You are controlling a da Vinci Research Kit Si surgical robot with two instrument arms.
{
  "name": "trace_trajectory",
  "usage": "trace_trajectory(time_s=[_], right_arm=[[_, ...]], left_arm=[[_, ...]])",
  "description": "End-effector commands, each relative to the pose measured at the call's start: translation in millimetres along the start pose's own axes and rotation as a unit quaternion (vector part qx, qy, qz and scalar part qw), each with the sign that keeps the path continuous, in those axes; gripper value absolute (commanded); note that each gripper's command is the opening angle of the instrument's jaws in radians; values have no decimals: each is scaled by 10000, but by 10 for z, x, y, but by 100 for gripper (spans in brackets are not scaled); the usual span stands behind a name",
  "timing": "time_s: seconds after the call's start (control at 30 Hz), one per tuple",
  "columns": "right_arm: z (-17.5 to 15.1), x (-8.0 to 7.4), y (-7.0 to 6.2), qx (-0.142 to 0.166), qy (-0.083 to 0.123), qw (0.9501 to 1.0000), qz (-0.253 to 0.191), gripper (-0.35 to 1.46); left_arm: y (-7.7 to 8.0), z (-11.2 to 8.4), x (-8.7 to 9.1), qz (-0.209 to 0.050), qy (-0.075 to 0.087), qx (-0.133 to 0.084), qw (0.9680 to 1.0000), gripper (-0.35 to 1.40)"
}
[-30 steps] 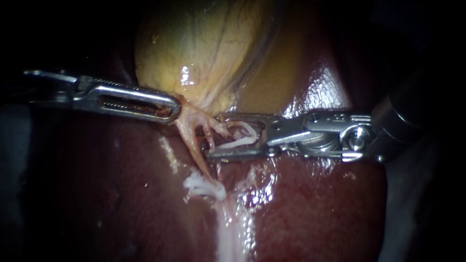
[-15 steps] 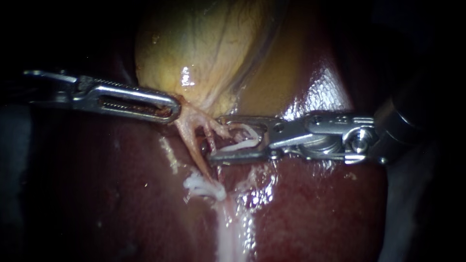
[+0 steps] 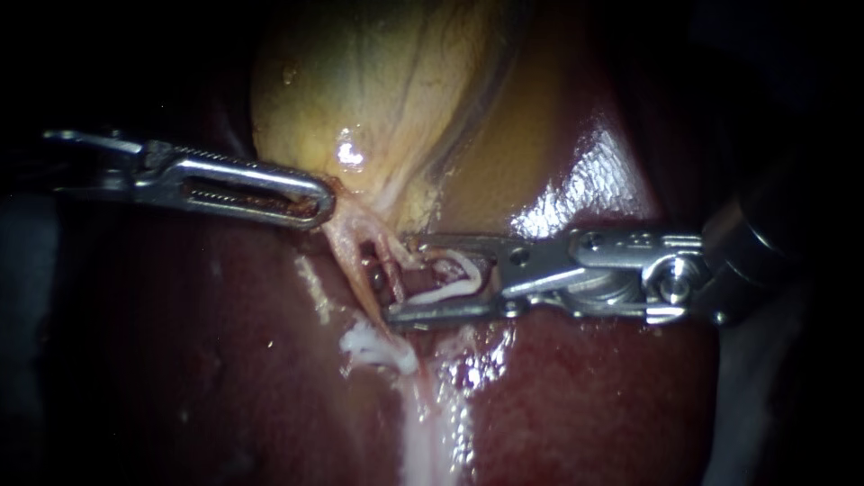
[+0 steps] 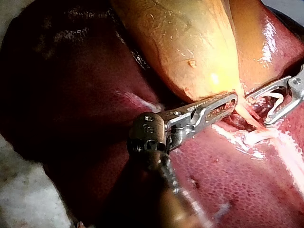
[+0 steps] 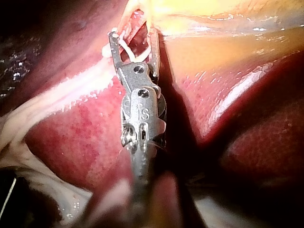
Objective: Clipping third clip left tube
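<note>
My left instrument (image 3: 319,202) comes in from the left with its slotted jaws shut on the neck of the yellow gallbladder (image 3: 378,99). Thin pale tubes run down from the neck. The left tube (image 3: 346,256) ends at a white clip (image 3: 378,346) that sits on it lower down. My right instrument (image 3: 396,279) lies level, jaws open, and an open white clip (image 3: 450,286) sits in their gap. Its tips reach a thin strand just right of the left tube. The right wrist view shows the same open jaws (image 5: 133,33) and clip (image 5: 127,50).
Dark red, wet liver (image 3: 585,396) lies under and around both instruments. A pale band of tissue (image 3: 423,432) runs down from the clipped spot. In the left wrist view my left instrument (image 4: 232,100) holds the gallbladder (image 4: 190,42) beside the right instrument's jaws (image 4: 260,108).
My right instrument has shifted downward along the tubes and slightly back to the right, its jaws still open with the clip. My left instrument has stayed in place.
</note>
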Motion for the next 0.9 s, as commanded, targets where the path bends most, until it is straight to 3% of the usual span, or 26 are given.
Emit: trace_trajectory(time_s=[0.03, 0.9], right_arm=[[-1, 0, -1, -2, 1, 10000, 4, 48], [-17, 12, -27, 240, 103, 9996, 75, 48]], left_arm=[[0, 0, 0, 0, -1, 0, 10000, -35], [0, -1, 0, 0, -4, -3, 10000, -35]])
